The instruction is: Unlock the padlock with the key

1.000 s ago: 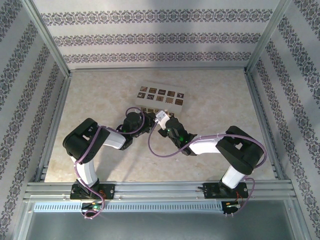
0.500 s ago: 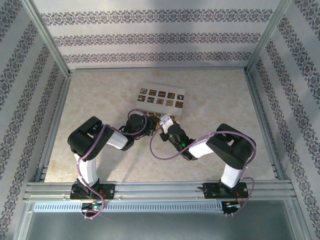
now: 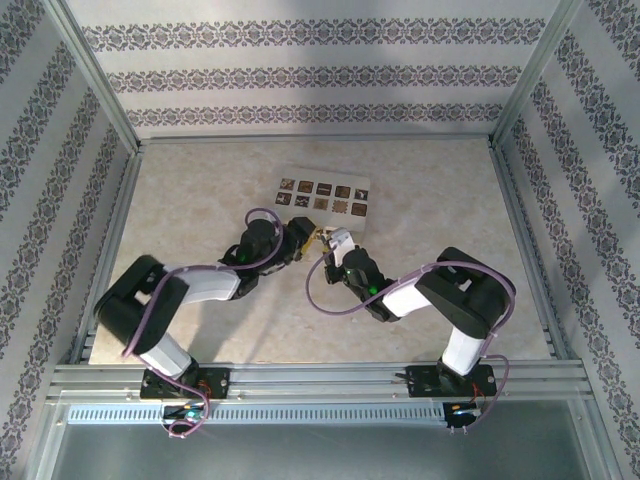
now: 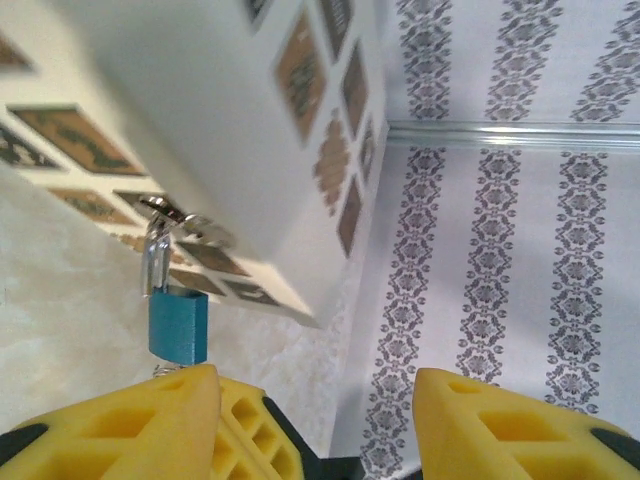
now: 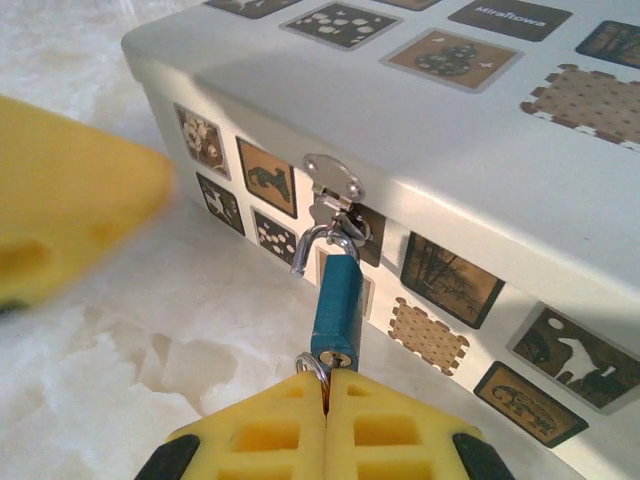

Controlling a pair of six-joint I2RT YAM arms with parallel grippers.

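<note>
A small blue padlock (image 5: 335, 298) hangs from the hasp (image 5: 334, 182) on the front of a white box (image 5: 470, 120) with picture tiles. One end of its steel shackle (image 5: 308, 247) stands free of the body. My right gripper (image 5: 328, 378) is shut on the key at the keyhole; the key ring (image 5: 309, 364) peeks out beside the pads and the key blade is hidden. In the left wrist view the padlock (image 4: 178, 325) sits just beyond my left finger (image 4: 170, 405). My left gripper (image 4: 315, 388) is open with nothing between its jaws. From above, both grippers meet at the box's (image 3: 322, 194) near edge.
The box stands mid-table on a pale marbled top (image 3: 200, 200). Patterned walls (image 3: 320, 80) and aluminium frame rails (image 3: 110, 250) enclose the workspace. Purple cables (image 3: 320, 295) loop along both arms.
My left gripper has opened and let go of the padlock, and its arm has risen a little. My right gripper has stayed shut on the key.
</note>
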